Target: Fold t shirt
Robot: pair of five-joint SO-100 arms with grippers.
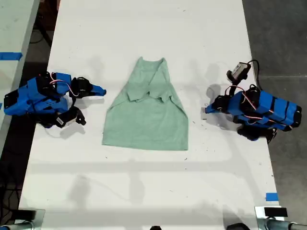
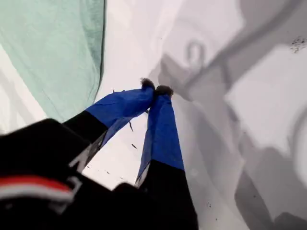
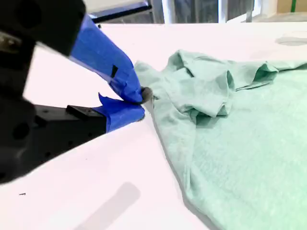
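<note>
In the exterior view we see the t shirt (image 1: 146, 120) lying flat in the middle of the white table (image 1: 144, 28). Its neck points to the far edge, both sleeves are folded in over the chest, and the hem is the widest part. My second gripper (image 1: 101, 91) lies low on the exterior view's left with its tips pointing at the shirt's slanted side, near it but apart. My first gripper (image 1: 207, 110) sits on the exterior view's right, also aimed at the shirt and short of its edge. Strips of blue tape (image 1: 271, 196) mark the table's borders.

In the first wrist view, my first gripper (image 2: 156, 88) has its blue jaws pressed tip to tip with nothing between them, above bare table (image 2: 268, 96) crossed by grey shadows. A straight edge of the shirt (image 2: 53, 48) lies well off to one side.

In the second wrist view, my second gripper (image 3: 140, 103) is clenched as well, its tips meeting on nothing. They sit just beside the shirt's (image 3: 240, 143) edge, close to the rumpled, folded-in sleeve. We cannot tell whether they brush the cloth. The tabletop (image 3: 72, 182) below is bare.
</note>
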